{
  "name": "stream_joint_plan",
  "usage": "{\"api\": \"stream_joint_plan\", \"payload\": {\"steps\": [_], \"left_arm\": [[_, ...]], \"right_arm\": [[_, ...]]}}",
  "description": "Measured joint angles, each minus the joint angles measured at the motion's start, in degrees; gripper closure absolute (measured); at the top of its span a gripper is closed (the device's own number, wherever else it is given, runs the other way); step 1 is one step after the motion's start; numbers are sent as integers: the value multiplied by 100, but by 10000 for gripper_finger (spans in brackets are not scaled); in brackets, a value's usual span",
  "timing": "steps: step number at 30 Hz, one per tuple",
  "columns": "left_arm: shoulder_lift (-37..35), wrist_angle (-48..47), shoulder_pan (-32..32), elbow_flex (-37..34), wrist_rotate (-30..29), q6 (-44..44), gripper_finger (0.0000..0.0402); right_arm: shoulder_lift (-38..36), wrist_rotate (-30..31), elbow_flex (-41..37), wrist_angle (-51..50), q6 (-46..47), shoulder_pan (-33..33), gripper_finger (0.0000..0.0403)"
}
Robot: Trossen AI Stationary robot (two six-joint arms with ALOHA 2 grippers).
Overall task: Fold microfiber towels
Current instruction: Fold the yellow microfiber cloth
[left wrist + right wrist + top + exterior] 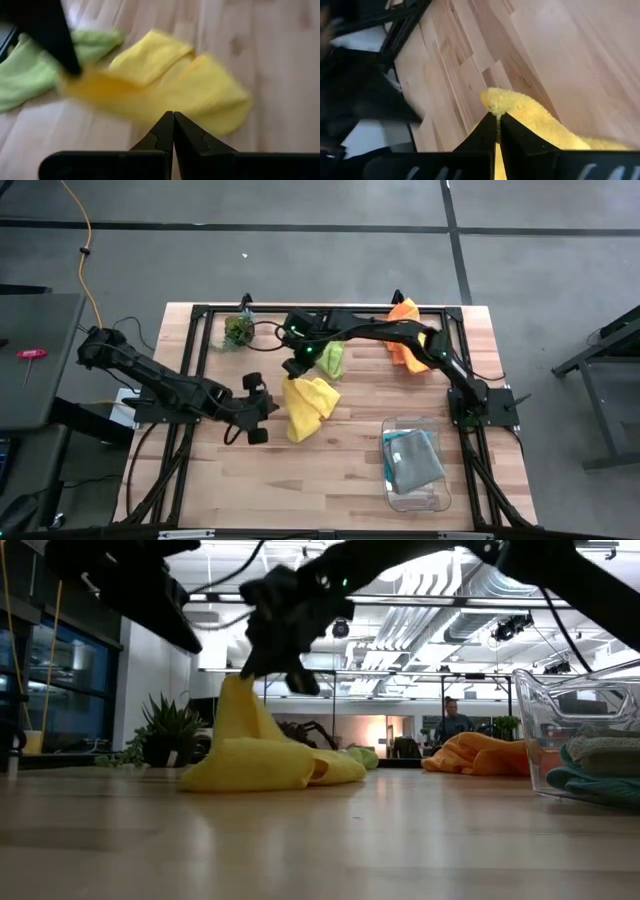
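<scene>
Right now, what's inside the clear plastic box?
Inside the clear plastic bin lie a folded grey towel and a teal towel tucked beside it. Anything beneath them is covered.

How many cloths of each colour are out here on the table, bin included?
yellow towel: 1
lime green towel: 1
orange towel: 1
teal towel: 1, in the clear bin
grey towel: 1, in the bin
Total: 5
</scene>
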Motion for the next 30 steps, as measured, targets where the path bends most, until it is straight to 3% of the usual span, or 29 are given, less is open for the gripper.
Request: {"api": "stream_joint_plan", "payload": {"steps": [5, 10, 14, 17, 24, 30], "left_arm": [[464, 607, -60, 2, 362, 266, 402], [1332, 1558, 26, 4, 794, 1183, 401], [1984, 2070, 184, 5, 1011, 1364, 397], [2108, 2390, 300, 10, 1400, 1205, 382], [2324, 2686, 538, 10, 1522, 1594, 340], [2527, 2921, 894, 10, 1934, 1647, 331]], "right_arm": [[133, -222, -2, 130, -226, -124, 403], [3, -227, -2, 59, -529, -287, 403], [-138, -177, 4, -215, -714, -385, 403], [-282, -46, 4, -384, -840, -451, 403], [-411, 56, 4, -589, -679, -577, 403], [-412, 185, 4, -983, -777, -509, 403]]}}
